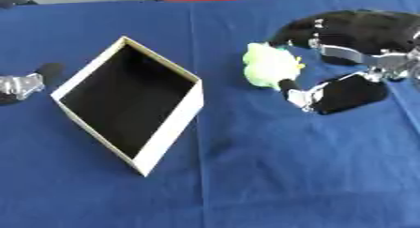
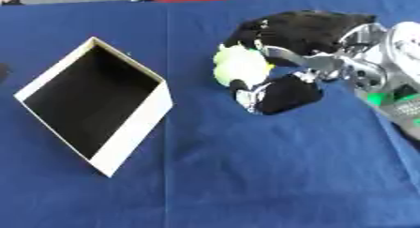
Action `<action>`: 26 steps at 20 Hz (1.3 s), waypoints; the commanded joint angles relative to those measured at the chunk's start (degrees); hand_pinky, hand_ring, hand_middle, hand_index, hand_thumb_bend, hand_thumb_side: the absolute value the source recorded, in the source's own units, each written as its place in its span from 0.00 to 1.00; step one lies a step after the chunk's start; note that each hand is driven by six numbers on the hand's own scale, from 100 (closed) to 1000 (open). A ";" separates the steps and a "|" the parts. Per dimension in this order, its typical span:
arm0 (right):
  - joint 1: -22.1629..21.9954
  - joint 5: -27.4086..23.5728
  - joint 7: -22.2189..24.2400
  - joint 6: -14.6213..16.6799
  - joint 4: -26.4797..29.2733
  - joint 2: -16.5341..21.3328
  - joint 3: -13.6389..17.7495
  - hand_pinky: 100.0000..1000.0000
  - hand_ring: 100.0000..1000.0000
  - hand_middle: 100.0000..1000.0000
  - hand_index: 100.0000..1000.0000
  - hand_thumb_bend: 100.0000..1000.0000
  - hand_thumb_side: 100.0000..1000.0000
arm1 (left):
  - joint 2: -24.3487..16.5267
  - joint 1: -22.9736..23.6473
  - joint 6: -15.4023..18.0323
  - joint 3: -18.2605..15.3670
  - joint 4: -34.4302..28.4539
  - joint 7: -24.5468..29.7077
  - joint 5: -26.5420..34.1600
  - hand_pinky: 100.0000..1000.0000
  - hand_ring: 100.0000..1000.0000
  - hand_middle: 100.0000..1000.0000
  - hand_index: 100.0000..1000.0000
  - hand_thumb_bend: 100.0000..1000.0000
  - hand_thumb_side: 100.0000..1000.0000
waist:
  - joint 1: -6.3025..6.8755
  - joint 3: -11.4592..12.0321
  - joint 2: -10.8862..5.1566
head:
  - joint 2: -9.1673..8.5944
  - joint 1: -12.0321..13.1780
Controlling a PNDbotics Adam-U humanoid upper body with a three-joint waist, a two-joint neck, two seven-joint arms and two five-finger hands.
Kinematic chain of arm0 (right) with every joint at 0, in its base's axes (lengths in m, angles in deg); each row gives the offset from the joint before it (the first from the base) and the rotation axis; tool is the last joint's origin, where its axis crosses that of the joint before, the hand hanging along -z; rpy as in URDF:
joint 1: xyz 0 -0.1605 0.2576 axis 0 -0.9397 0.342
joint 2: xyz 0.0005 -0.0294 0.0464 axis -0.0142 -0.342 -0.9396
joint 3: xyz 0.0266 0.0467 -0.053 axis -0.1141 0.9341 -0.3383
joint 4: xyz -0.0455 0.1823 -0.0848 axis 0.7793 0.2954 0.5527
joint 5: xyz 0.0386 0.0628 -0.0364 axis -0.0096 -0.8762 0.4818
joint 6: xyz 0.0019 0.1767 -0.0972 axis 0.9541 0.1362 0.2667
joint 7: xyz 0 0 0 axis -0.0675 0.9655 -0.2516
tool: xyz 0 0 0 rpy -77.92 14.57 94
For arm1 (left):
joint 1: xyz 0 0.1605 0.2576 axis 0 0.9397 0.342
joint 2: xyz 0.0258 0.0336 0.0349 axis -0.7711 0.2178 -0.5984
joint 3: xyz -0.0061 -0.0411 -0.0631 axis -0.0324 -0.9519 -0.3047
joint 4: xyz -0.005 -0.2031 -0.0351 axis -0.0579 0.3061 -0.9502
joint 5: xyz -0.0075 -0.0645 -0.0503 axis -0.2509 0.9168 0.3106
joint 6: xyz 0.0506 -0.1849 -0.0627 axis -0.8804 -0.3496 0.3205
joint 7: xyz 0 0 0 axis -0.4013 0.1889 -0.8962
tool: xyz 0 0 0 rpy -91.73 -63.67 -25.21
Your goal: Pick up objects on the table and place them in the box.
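Curling around a pale green soft object [image 2: 238, 67], the right robot hand [image 2: 287, 63] has fingers above and thumb below it, right of the empty box [image 1: 168, 133] on the blue surface [image 1: 287, 175]. This looks like the pick-up; next comes a lift and carry leftward. Whether the object rests on the cloth is unclear. The left robot hand [image 1: 20, 85] is cut off at the edge.

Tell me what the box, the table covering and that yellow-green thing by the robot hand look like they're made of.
The box looks like cardboard: thin, flat cream walls with sharp folded corners, a dark matte inside. The table covering seems to be blue cloth, matte, with a faint crease running down it. The yellow-green thing looks soft, maybe plush or foam: fuzzy, lumpy outline, no shine. The right robot hand curls around it.
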 commanded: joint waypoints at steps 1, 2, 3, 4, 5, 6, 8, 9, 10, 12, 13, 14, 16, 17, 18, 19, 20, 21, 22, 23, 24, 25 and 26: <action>1.05 1.24 0.59 -0.28 0.85 0.99 0.48 1.00 1.00 0.94 1.00 0.03 0.76 | -1.06 -0.30 -0.07 -1.20 -0.41 -0.35 0.01 0.48 0.64 0.63 0.78 0.52 0.61 | 0.10 0.15 -1.10 | 1.62 0.62; 1.06 1.60 0.80 -0.35 0.84 0.95 0.42 1.00 1.00 0.94 1.00 0.03 0.76 | -1.05 -0.28 -0.07 -1.20 -0.41 -0.36 0.02 0.48 0.64 0.63 0.78 0.52 0.61 | 0.13 0.18 -1.08 | 1.85 0.80; 1.09 1.94 0.98 -0.43 0.82 0.90 0.38 1.00 1.00 0.94 1.00 0.03 0.75 | -1.03 -0.25 -0.07 -1.20 -0.41 -0.36 0.04 0.48 0.64 0.63 0.78 0.51 0.61 | 0.15 0.21 -1.05 | 1.93 0.88; 1.12 2.24 1.08 -0.50 0.77 0.82 0.35 1.00 1.00 0.94 1.00 0.03 0.75 | -1.00 -0.23 -0.07 -1.21 -0.39 -0.36 0.06 0.48 0.64 0.63 0.78 0.51 0.61 | 0.17 0.24 -1.03 | 1.91 0.90; 1.17 2.46 1.15 -0.55 0.69 0.73 0.29 1.00 1.00 0.94 1.00 0.03 0.75 | -0.98 -0.19 -0.08 -1.23 -0.37 -0.37 0.07 0.48 0.64 0.63 0.78 0.51 0.60 | 0.19 0.27 -1.01 | 1.80 0.86; 1.26 2.60 1.25 -0.59 0.53 0.61 0.20 1.00 1.00 0.94 1.00 0.03 0.74 | -0.97 -0.16 -0.08 -1.25 -0.35 -0.36 0.08 0.48 0.64 0.63 0.78 0.51 0.60 | 0.20 0.30 -0.99 | 1.65 0.77; 1.55 2.84 1.42 -0.67 0.02 0.32 -0.02 1.00 1.00 0.94 1.00 0.02 0.70 | -0.92 -0.12 -0.09 -1.28 -0.33 -0.38 0.10 0.48 0.64 0.63 0.78 0.50 0.60 | 0.21 0.33 -0.97 | 1.35 0.59; 1.69 2.96 1.45 -0.71 -0.29 0.15 -0.13 1.00 0.99 0.94 1.00 0.01 0.63 | -0.90 -0.10 -0.08 -1.28 -0.32 -0.38 0.11 0.48 0.64 0.63 0.78 0.50 0.60 | 0.21 0.34 -0.96 | 1.24 0.53; 1.82 3.06 1.47 -0.78 -0.67 -0.02 -0.24 1.00 0.99 0.93 1.00 0.01 0.62 | -0.89 -0.07 -0.08 -1.27 -0.31 -0.37 0.13 0.48 0.64 0.63 0.78 0.50 0.60 | 0.22 0.36 -0.94 | 1.15 0.48; 2.09 3.24 1.38 -0.86 -1.46 -0.39 -0.46 1.00 0.99 0.93 1.00 0.01 0.59 | -0.86 -0.03 -0.09 -1.27 -0.28 -0.36 0.19 0.48 0.64 0.63 0.78 0.50 0.60 | 0.25 0.37 -0.89 | 0.95 0.34; 2.24 3.36 1.25 -0.86 -1.89 -0.58 -0.61 1.00 0.99 0.93 1.00 0.00 0.59 | -0.84 -0.02 -0.08 -1.26 -0.27 -0.34 0.22 0.48 0.64 0.63 0.78 0.50 0.60 | 0.28 0.39 -0.85 | 0.82 0.27; 2.40 3.49 1.14 -0.80 -2.37 -0.76 -0.81 1.00 0.99 0.93 1.00 0.02 0.59 | -0.82 -0.02 -0.08 -1.24 -0.25 -0.32 0.25 0.48 0.64 0.63 0.78 0.49 0.60 | 0.32 0.42 -0.81 | 0.73 0.23; 2.74 4.03 0.87 -0.50 -3.62 -1.16 -1.19 1.00 0.99 0.93 1.00 0.02 0.62 | -0.80 -0.03 -0.08 -1.22 -0.23 -0.32 0.34 0.48 0.64 0.63 0.78 0.49 0.60 | 0.38 0.50 -0.70 | 0.49 0.09; 2.89 4.29 0.65 -0.31 -4.23 -1.33 -1.33 1.00 1.00 0.94 1.00 0.03 0.65 | -0.79 -0.02 -0.08 -1.23 -0.22 -0.33 0.38 0.48 0.64 0.63 0.78 0.49 0.60 | 0.42 0.53 -0.64 | 0.36 0.01; 3.10 4.61 0.45 0.00 -4.84 -1.53 -1.52 1.00 1.00 0.94 1.00 0.04 0.67 | -0.77 -0.01 -0.09 -1.24 -0.21 -0.34 0.43 0.48 0.64 0.63 0.78 0.49 0.60 | 0.47 0.57 -0.55 | 0.22 -0.06; 3.33 4.89 0.29 0.34 -5.45 -1.73 -1.72 1.00 1.00 0.94 1.00 0.05 0.69 | -0.74 0.00 -0.11 -1.26 -0.19 -0.36 0.46 0.48 0.64 0.63 0.78 0.49 0.60 | 0.52 0.59 -0.48 | 0.09 -0.14; 3.66 5.20 0.16 0.71 -6.25 -1.97 -1.97 1.00 1.00 0.94 1.00 0.05 0.71 | -0.68 0.00 -0.13 -1.29 -0.15 -0.38 0.50 0.48 0.64 0.63 0.78 0.49 0.60 | 0.57 0.62 -0.38 | -0.08 -0.28; 4.02 5.55 0.01 1.06 -7.28 -2.29 -2.22 1.00 1.00 0.94 1.00 0.06 0.71 | -0.63 -0.02 -0.14 -1.30 -0.14 -0.40 0.54 0.48 0.64 0.63 0.78 0.49 0.60 | 0.60 0.64 -0.28 | -0.27 -0.48; 4.36 5.95 -0.17 1.41 -8.45 -2.66 -2.45 1.00 1.00 0.95 1.00 0.06 0.72 | -0.57 -0.03 -0.13 -1.28 -0.14 -0.40 0.59 0.48 0.64 0.63 0.78 0.49 0.59 | 0.64 0.68 -0.18 | -0.46 -0.72; 4.65 6.33 -0.37 1.75 -9.57 -3.02 -2.64 1.00 1.00 0.95 1.00 0.07 0.73 | -0.53 -0.03 -0.11 -1.26 -0.12 -0.38 0.64 0.48 0.64 0.63 0.78 0.48 0.59 | 0.68 0.71 -0.09 | -0.62 -0.88; 4.94 6.76 -0.59 2.06 -10.71 -3.41 -2.80 1.00 1.00 0.95 1.00 0.07 0.74 | -0.50 -0.02 -0.11 -1.26 -0.09 -0.37 0.68 0.48 0.64 0.63 0.78 0.48 0.59 | 0.72 0.74 0.01 | -0.79 -1.01; 5.19 7.13 -0.83 2.39 -11.76 -3.79 -2.95 1.00 1.00 0.95 1.00 0.07 0.74 | -0.48 -0.02 -0.12 -1.28 -0.07 -0.37 0.73 0.48 0.64 0.63 0.78 0.48 0.59 | 0.76 0.76 0.08 | -0.93 -1.10; 5.48 7.46 -1.12 2.75 -12.75 -4.17 -3.11 1.00 1.00 0.95 1.00 0.06 0.73 | -0.42 -0.04 -0.12 -1.29 -0.05 -0.39 0.77 0.48 0.64 0.63 0.78 0.48 0.59 | 0.81 0.77 0.16 | -1.12 -1.22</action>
